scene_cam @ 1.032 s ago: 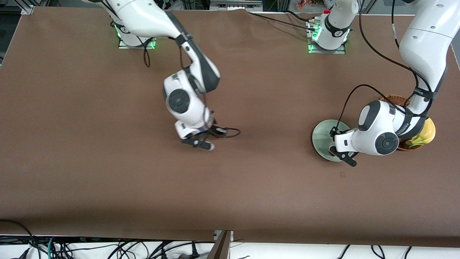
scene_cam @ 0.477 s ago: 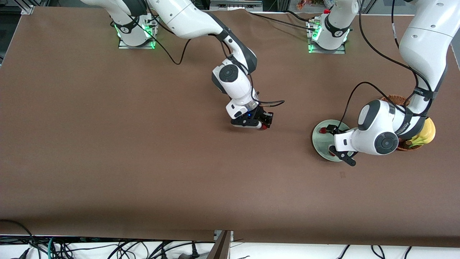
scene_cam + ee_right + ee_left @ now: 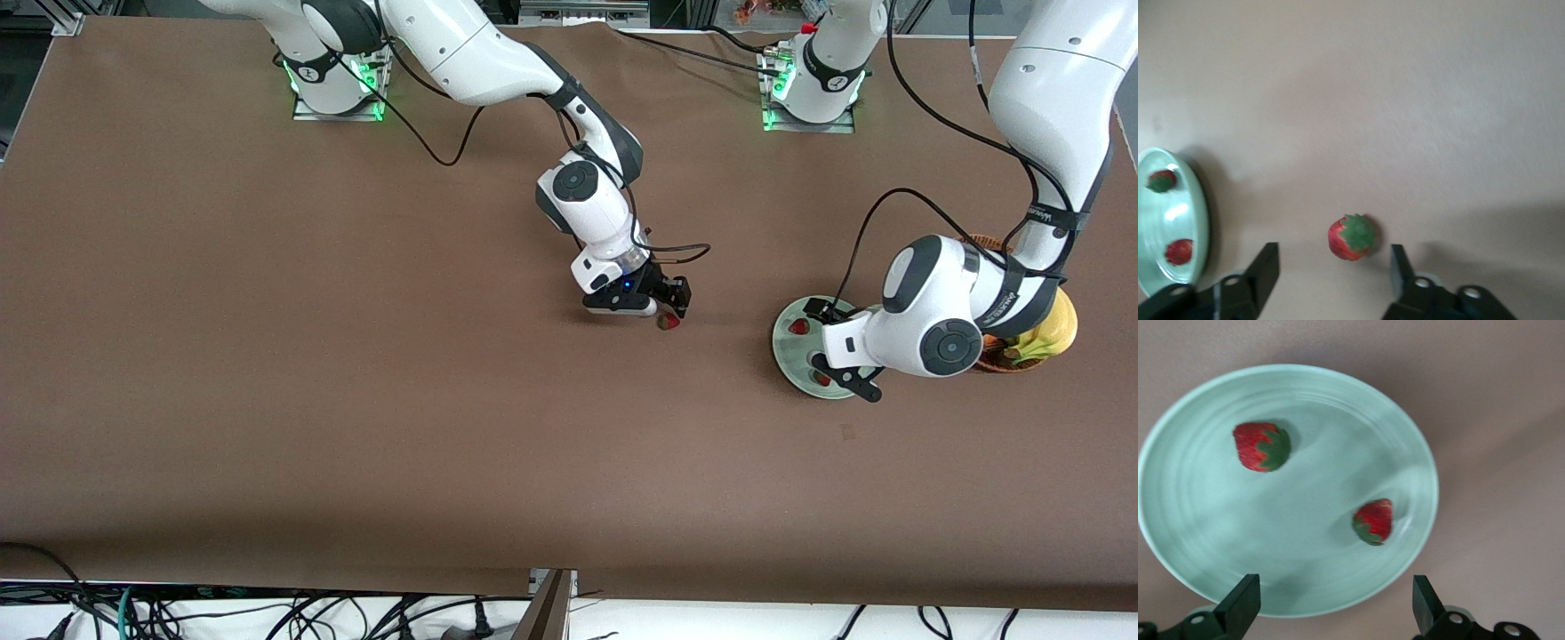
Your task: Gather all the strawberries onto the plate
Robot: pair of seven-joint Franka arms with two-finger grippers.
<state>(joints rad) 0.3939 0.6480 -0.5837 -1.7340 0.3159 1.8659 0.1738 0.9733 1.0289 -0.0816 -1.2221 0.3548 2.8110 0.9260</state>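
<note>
**A:** Front view first: your plate (image 3: 788,348) sits toward the left arm's end of the table, two strawberries (image 3: 800,326) on it, and the left gripper (image 3: 836,342) hangs over it. A basket (image 3: 996,360) sits just beside the plate.

**B:** And your right gripper (image 3: 655,307)?

**A:** Mid-table, over the third strawberry (image 3: 667,322), well apart from the plate.

**B:** Left wrist view?

**A:** Your fingers (image 3: 1238,610) are spread wide, empty, both berries lying in the dish.

**B:** Right wrist?

**A:** Fingers (image 3: 1265,270) apart, holding nothing; that berry lies on the table between them.
</note>
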